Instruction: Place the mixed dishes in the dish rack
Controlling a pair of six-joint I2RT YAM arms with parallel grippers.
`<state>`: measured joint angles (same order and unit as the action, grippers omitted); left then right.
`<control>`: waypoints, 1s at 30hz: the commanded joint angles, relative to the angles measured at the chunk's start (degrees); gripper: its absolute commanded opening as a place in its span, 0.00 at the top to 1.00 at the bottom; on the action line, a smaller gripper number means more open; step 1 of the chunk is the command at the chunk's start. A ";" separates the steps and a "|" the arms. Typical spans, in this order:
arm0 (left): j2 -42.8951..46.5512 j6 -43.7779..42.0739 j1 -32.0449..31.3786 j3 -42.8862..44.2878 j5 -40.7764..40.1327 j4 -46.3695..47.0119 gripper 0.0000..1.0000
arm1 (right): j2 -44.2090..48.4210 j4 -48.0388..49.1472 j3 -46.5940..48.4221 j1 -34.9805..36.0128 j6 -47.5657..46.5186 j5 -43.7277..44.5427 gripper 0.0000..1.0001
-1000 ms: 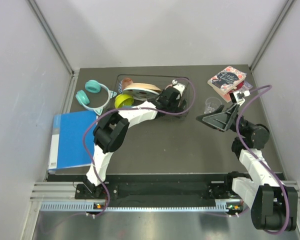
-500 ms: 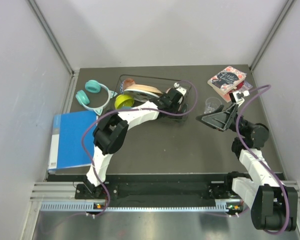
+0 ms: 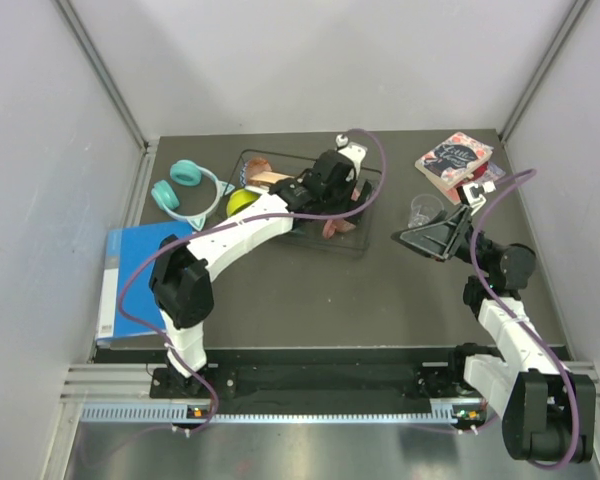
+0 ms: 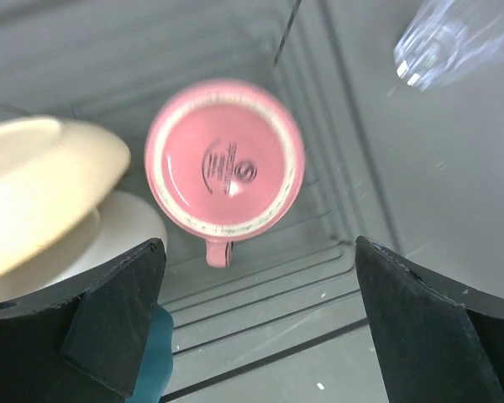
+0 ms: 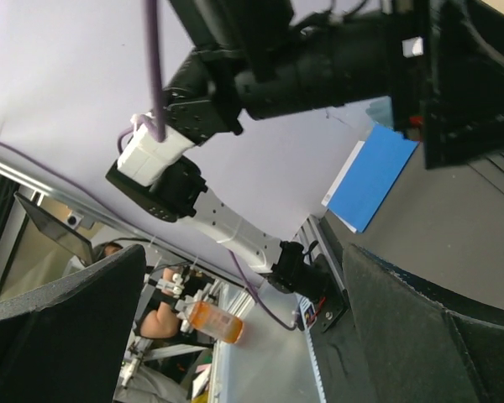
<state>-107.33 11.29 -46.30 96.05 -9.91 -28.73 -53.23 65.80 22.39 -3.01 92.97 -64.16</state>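
Pink mug (image 4: 225,159) upside down inside rack (image 4: 319,252), beside cream plate (image 4: 42,176), left gripper (image 4: 259,245) above mug, fingers spread wide, nothing held, right gripper (image 5: 244,252) likewise spread, empty, well apart from rack

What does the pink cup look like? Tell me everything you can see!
The pink mug sits upside down on the wires of the black dish rack, its round bottom facing up. It looks like glossy ceramic, with a dark round stamp in the middle and a worn pale ring at the edge. A small handle sticks out sideways. A cream plate leans close beside it. The left gripper hangs open above, not touching it.
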 commanded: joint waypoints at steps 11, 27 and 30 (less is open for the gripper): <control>6.51 -5.64 1.56 12.93 2.53 0.16 0.01 | 1.56 -55.93 9.57 0.54 -46.06 8.32 0.00; 20.32 -9.88 48.03 -6.47 16.67 13.70 0.01 | -10.48 -91.65 33.50 18.55 -68.72 56.69 0.00; 20.14 -10.23 50.60 -12.71 19.05 17.56 0.01 | -13.82 -93.04 35.69 20.75 -68.45 57.48 0.00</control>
<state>-87.39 1.93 2.09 89.86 2.85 -18.24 -64.45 -25.47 52.77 14.87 26.09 -11.38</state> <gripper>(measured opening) 0.990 0.996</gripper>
